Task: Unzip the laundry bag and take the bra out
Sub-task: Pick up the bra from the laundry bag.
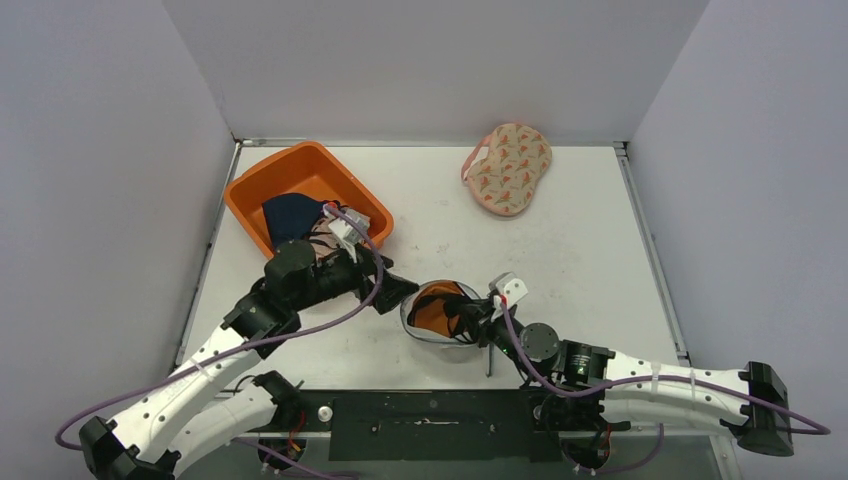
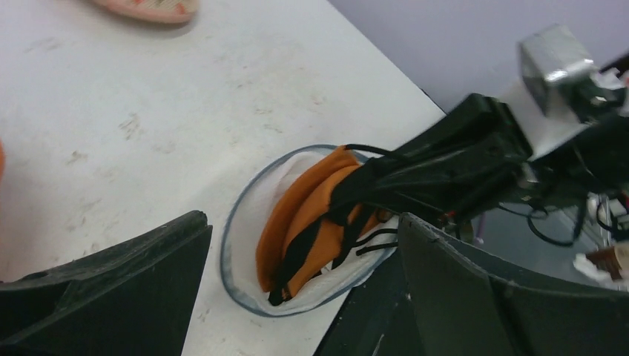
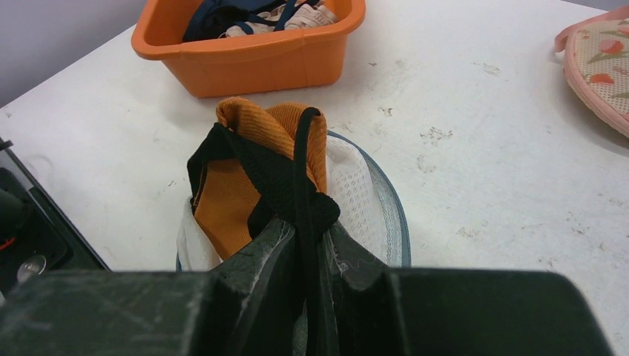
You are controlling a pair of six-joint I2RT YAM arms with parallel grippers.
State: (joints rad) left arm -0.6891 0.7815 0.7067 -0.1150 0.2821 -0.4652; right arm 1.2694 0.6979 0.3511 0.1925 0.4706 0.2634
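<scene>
Top external: laundry bag (image 1: 411, 326), bra (image 1: 434, 311) inside, near table's (image 1: 580, 250) front edge.

White table (image 1: 580, 250), orange tub (image 1: 300, 172), floral pouch (image 1: 508, 168), mesh laundry bag (image 2: 243, 222)

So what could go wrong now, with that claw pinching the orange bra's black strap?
The right gripper holds only the thin black strap, not the orange fabric bra, so the strap may slip free or stretch. The left gripper is open and holds nothing, so the white mesh laundry bag looks unpinned and might lift along with the bra.
</scene>
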